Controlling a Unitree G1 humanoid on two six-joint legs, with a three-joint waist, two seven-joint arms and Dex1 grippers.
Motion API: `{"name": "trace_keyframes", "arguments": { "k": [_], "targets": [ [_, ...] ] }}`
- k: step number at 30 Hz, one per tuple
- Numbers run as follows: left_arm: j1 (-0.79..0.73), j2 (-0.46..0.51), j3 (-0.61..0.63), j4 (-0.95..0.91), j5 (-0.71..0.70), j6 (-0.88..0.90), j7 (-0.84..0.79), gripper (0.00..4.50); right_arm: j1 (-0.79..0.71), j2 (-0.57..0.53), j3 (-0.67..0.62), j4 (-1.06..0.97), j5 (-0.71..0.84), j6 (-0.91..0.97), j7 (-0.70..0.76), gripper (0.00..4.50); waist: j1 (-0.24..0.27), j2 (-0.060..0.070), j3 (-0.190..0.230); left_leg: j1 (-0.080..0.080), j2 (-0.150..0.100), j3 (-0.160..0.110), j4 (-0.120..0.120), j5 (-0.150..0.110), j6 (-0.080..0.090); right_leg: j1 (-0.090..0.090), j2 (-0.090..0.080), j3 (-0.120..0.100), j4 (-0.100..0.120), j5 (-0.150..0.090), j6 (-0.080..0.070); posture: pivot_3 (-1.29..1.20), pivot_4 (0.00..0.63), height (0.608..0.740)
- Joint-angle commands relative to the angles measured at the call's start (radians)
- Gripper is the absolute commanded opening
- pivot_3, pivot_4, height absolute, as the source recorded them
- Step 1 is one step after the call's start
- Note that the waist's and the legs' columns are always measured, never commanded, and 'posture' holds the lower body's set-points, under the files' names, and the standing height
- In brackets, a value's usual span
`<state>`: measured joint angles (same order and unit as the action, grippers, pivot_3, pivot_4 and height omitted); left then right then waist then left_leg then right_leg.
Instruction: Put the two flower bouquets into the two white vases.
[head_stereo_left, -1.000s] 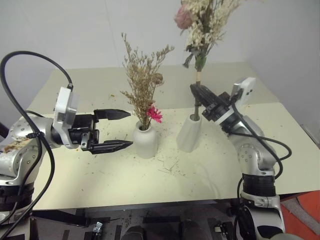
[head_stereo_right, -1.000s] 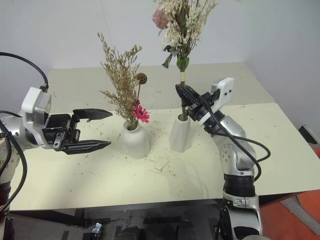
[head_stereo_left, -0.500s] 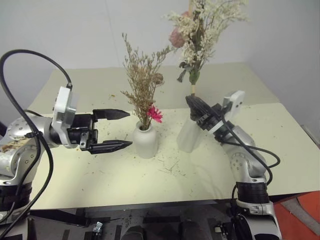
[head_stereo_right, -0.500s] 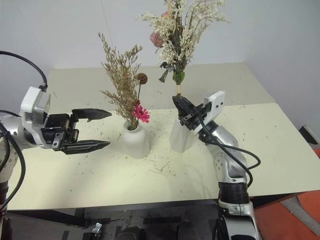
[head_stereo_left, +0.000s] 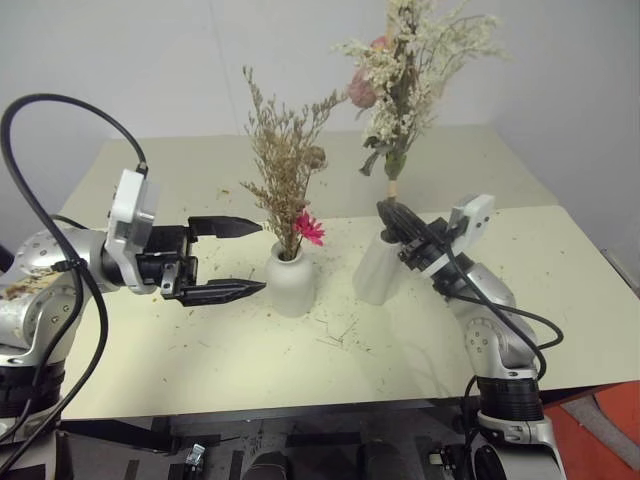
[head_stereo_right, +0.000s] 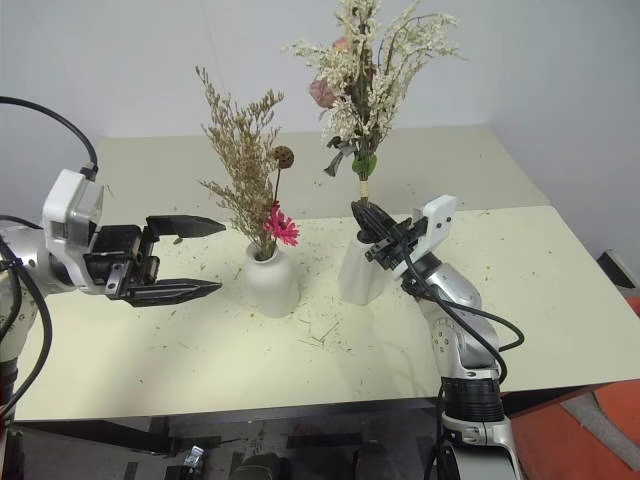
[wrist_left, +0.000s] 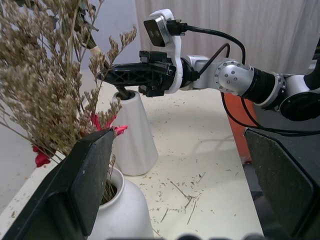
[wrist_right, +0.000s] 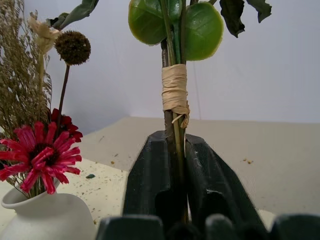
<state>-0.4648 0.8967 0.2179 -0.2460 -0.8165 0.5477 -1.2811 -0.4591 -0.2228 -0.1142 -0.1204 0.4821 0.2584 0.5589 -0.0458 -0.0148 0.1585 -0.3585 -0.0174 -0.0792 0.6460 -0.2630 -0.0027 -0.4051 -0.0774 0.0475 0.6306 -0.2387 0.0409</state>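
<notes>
Two white vases on cream counter (head_stereo_left: 560, 300). Right pincer (head_stereo_left: 396, 216) closed around stem of cream-white bouquet (head_stereo_left: 410, 70), directly above mouth of taller slanted vase (head_stereo_left: 376, 270); stem end reaches down into vase mouth, blooms rise well above pincer. Left pincer (head_stereo_left: 228, 258) spread wide, empty, level, tips just beside squat round vase (head_stereo_left: 291, 282). Tan-brown bouquet (head_stereo_left: 285, 165) with hot-pink flower (head_stereo_left: 308, 229) stands in squat vase, beyond left pincer tips.

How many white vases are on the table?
2: a squat rounded white vase holding tan-brown sprigs, and to its right a taller tapering white vase receiving the cream-white bouquet.
</notes>
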Motion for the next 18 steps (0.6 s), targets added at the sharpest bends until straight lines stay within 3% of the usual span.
{"name": "trace_keyframes", "arguments": {
  "k": [1,8,18],
  "targets": [
    [-0.021,0.011,0.014,-0.007,-0.003,-0.007,-0.008,4.5,-0.003,-0.01,-0.011,-0.038,0.003,-0.037,0.003,2.09,0.0,0.0,0.0,0.0,0.0,0.0,0.0,0.0,0.0,0.0,0.0,0.0,0.0,0.0,0.0,0.0,0.15,0.74],
    [-0.017,0.015,0.019,-0.009,-0.004,-0.004,-0.007,4.5,0.052,-0.06,-0.021,-0.087,0.01,-0.029,0.025,4.36,0.002,0.0,0.0,0.0,0.0,0.0,0.0,0.0,0.0,0.0,0.0,0.0,0.0,0.0,0.0,0.0,0.15,0.74],
    [-0.018,0.016,0.013,-0.001,0.003,-0.006,-0.009,4.5,0.228,-0.352,-0.093,-0.247,0.155,0.159,0.201,4.44,0.001,0.0,0.0,0.001,0.0,0.0,0.0,0.0,0.0,0.002,0.0,0.0,-0.001,0.0,0.0,0.0,0.15,0.74]
  ]
}}
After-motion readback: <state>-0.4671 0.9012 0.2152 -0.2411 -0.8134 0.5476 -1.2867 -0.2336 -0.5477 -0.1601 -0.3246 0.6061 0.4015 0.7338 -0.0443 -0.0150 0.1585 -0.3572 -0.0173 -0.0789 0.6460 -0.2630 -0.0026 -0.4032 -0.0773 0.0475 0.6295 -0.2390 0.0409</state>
